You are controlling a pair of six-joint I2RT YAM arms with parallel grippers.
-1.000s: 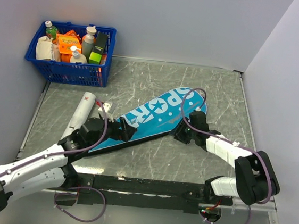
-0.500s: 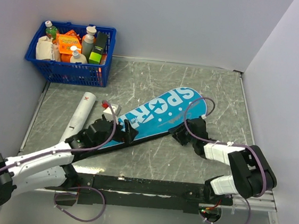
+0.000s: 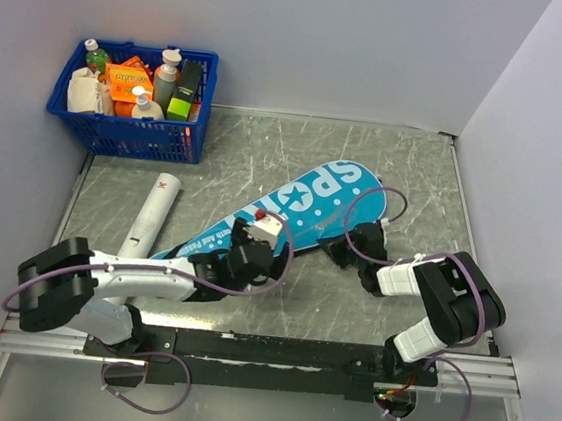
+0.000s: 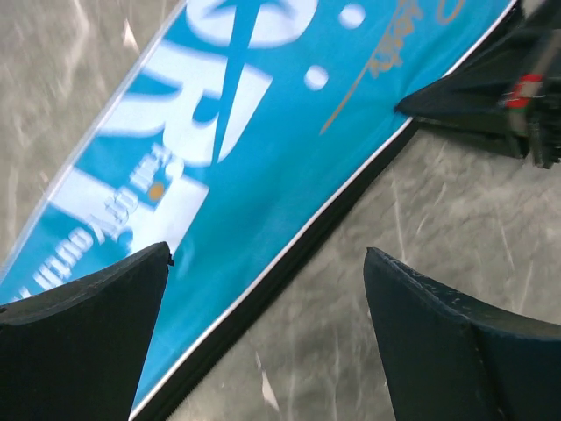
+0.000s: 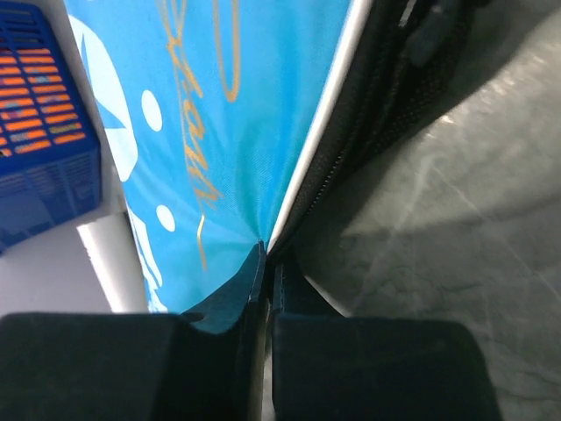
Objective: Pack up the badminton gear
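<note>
The teal racket cover (image 3: 312, 206) lettered "SPORT" lies diagonally on the table, wide end at the far right. My left gripper (image 3: 274, 253) hovers open over the cover's near black zipper edge (image 4: 289, 263), with one finger (image 4: 79, 342) over the teal fabric and the other (image 4: 456, 351) over bare table. My right gripper (image 3: 340, 252) is shut on the cover's near edge (image 5: 263, 254), pinching the fabric between its fingers. A long white tube (image 3: 149, 219) lies left of the cover. The racket and shuttlecocks are not in view.
A blue plastic basket (image 3: 129, 129) of bottles and boxes stands at the far left corner; it also shows in the right wrist view (image 5: 39, 149). Grey walls close in the table at the back and on both sides.
My left gripper has slid right along the cover's near edge, from the narrow end toward the middle. My right gripper has closed, still on the cover's edge.
</note>
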